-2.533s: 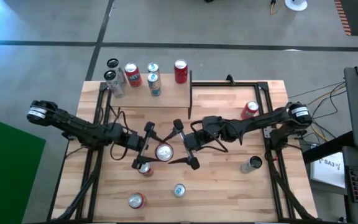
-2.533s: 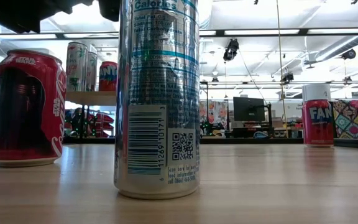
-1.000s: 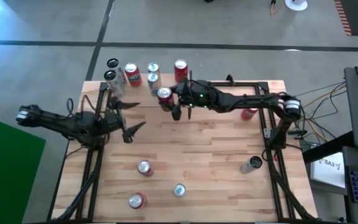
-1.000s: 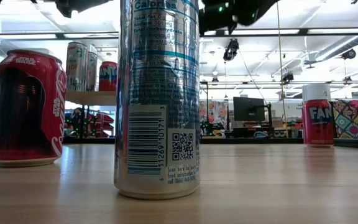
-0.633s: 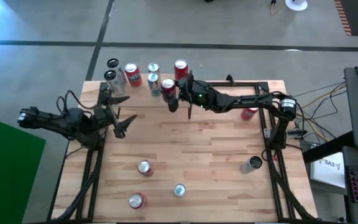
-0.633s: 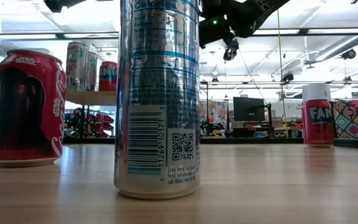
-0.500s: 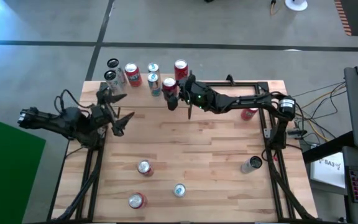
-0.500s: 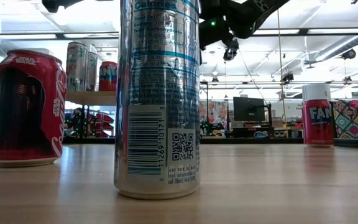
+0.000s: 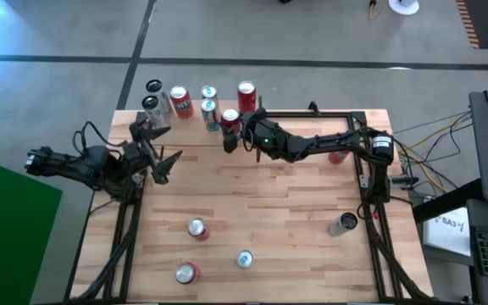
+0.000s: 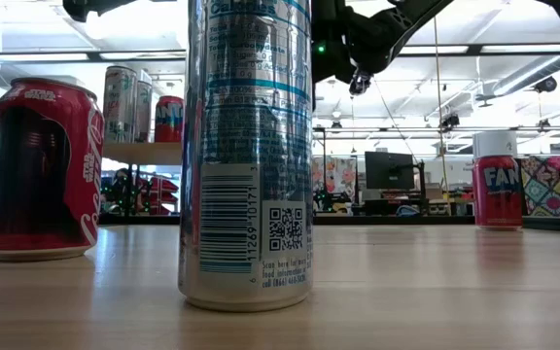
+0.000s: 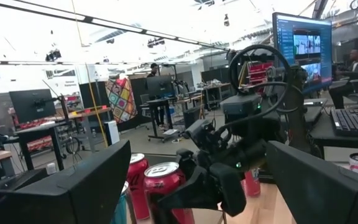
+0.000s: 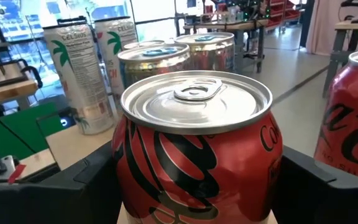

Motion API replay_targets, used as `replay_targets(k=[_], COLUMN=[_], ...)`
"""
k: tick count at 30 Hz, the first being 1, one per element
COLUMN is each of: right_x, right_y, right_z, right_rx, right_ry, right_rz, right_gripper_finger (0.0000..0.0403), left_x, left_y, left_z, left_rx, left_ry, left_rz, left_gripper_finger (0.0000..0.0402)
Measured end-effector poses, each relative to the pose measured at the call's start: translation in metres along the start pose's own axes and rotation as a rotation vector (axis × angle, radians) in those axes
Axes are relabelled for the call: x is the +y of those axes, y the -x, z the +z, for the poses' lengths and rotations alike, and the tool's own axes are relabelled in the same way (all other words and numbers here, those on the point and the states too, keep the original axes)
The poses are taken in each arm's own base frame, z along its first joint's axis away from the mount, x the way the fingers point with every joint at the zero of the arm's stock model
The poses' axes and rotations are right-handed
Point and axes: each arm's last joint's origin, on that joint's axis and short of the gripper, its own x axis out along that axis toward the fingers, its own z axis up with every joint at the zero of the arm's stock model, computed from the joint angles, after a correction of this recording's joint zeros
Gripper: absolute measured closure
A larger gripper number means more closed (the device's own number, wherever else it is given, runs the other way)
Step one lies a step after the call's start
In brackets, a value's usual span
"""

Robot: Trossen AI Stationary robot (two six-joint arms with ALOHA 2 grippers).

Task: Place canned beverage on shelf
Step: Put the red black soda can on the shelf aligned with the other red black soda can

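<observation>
Up front on the counter (image 9: 295,212) there's three loose cans, one silver can (image 10: 248,146) right at the low camera. Left gripper (image 9: 158,152) hangs over the left edge, fingers spread wide, holding nothing. Farther back, the right gripper (image 9: 231,135) has its fingers clamped on a red can (image 12: 194,149), sitting at the shelf (image 9: 193,127) front by the others.
</observation>
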Motion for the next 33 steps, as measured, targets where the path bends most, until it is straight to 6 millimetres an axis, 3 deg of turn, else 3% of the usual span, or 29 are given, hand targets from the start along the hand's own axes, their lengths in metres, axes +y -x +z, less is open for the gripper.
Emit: replay_targets(k=[13,21,33], right_x=[0.000,0.000,0.000], right_y=[-0.004,-0.005,-0.005], right_z=[-0.009,-0.012,-0.013], right_rx=[0.017,0.026,0.028], right_ry=[0.008,0.014,0.029], right_rz=[-0.006,-0.025,-0.021], right_gripper_finger=[0.0114,0.0060,0.0052], left_x=[0.000,0.000,-0.001], left_y=[0.000,0.000,-0.001], left_z=[0.000,0.000,-0.001], left_rx=[0.000,0.001,0.005], left_ry=[0.001,-0.001,0.000], left_rz=[0.000,0.000,-0.002], left_gripper_finger=[0.0043,0.0043,0.0043])
